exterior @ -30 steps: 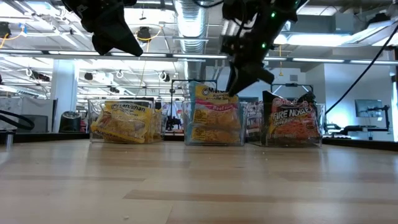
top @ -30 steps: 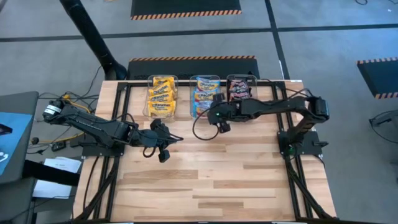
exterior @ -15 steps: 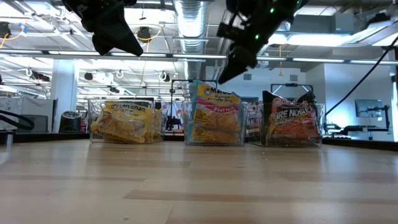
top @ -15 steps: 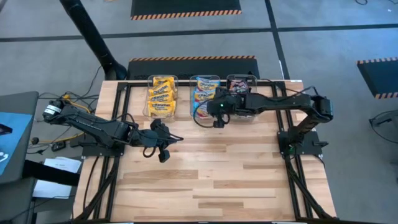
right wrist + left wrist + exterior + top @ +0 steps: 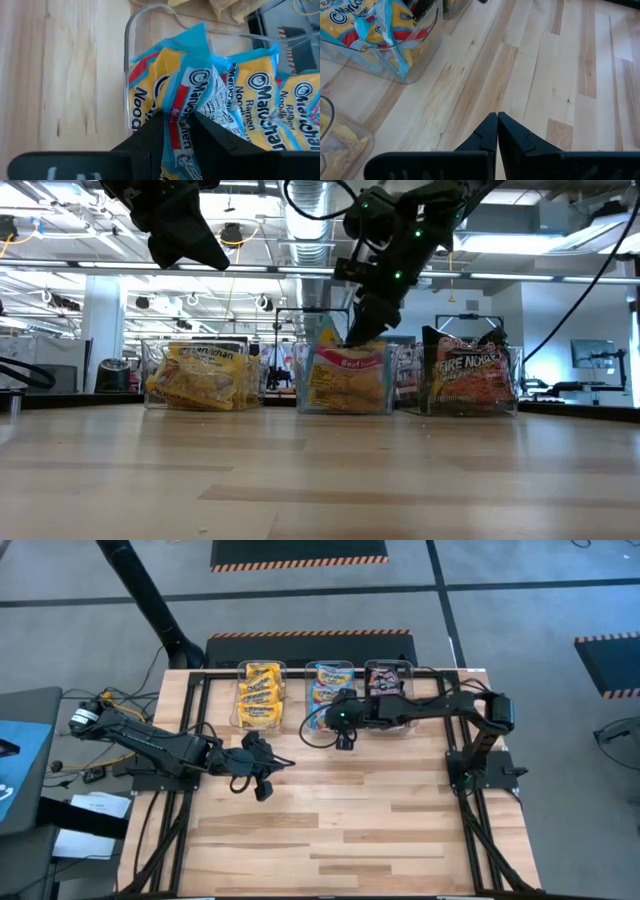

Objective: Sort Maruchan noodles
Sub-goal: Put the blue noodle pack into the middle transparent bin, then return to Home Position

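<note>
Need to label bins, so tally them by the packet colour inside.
Left bin, yellow-orange packets: 1
Middle bin, light blue and yellow packets: 1
Right bin, black-red packets: 1
Total: 3 bins

3 bins of noodle packets at the table's far edge, 2 arms over the wood.

The yellow-orange packets fill the left clear bin, the light blue packets the middle bin and the black-red packets the right bin. The right gripper reaches in from the right to the middle bin's near end. The left gripper sits over the bare wooden table, nearer than the bins.
</note>
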